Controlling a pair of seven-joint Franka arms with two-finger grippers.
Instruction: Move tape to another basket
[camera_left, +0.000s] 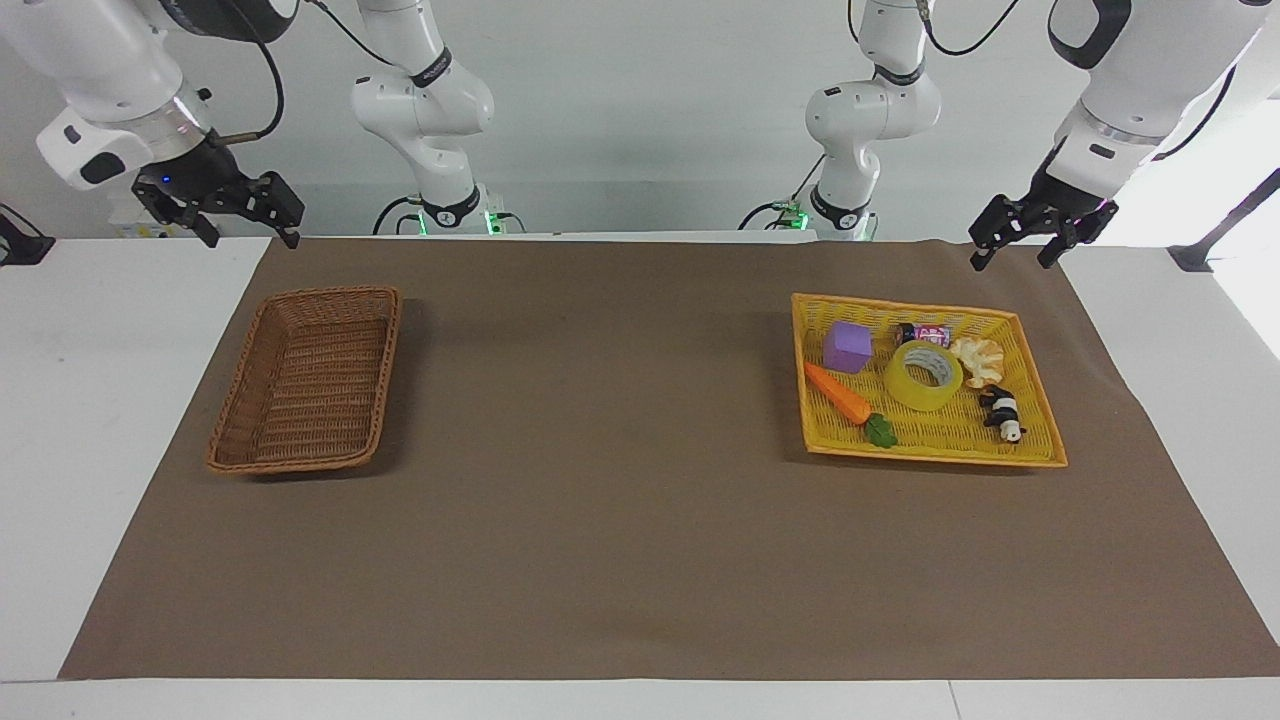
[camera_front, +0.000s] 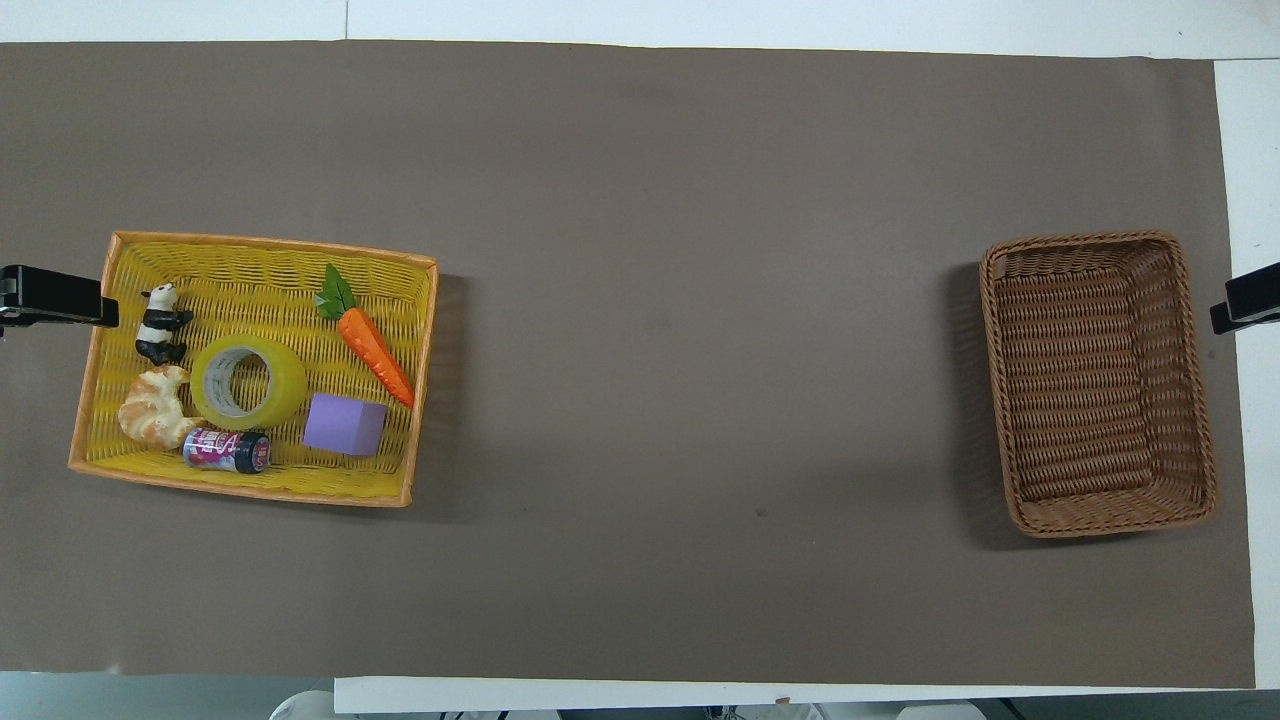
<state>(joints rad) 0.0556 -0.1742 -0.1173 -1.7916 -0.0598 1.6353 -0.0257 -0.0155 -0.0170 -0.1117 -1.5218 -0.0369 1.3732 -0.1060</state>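
Observation:
The tape, a yellow translucent roll with a white core, lies flat in the bright yellow basket among toys. The brown wicker basket stands empty at the right arm's end of the mat. My left gripper hangs open in the air just outside the yellow basket's end wall, touching nothing. Over the mat's edge beside the brown basket, my right gripper is also raised, open and holding nothing.
Around the tape in the yellow basket lie a purple cube, a toy carrot, a croissant, a panda figure and a small can. A brown mat covers the white table between the baskets.

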